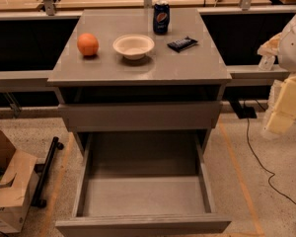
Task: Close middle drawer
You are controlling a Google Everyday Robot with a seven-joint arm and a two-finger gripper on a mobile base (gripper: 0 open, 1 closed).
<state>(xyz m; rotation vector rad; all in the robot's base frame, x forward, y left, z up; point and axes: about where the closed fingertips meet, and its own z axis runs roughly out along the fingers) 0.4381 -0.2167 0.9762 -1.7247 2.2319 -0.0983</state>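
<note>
The middle drawer point(143, 225) is a wide grey handle-less box with a low plain front. It is pulled far out of the grey cabinet point(108, 68) towards me, and its empty floor is in full view. Above it a grey drawer front point(140, 116) stands slightly out from the cabinet. My gripper point(281, 115), cream and white, hangs at the right edge of the view, to the right of the cabinet and level with the upper drawer front. It touches nothing. No drawer below the open one is in view.
On the cabinet top stand an orange point(88, 44), a white bowl point(133, 46), a Pepsi can point(161, 17) and a dark snack bar point(182, 44). A cardboard box point(10, 191) and a black pole point(47, 169) lie on the floor at left. A black cable point(256, 157) runs at right.
</note>
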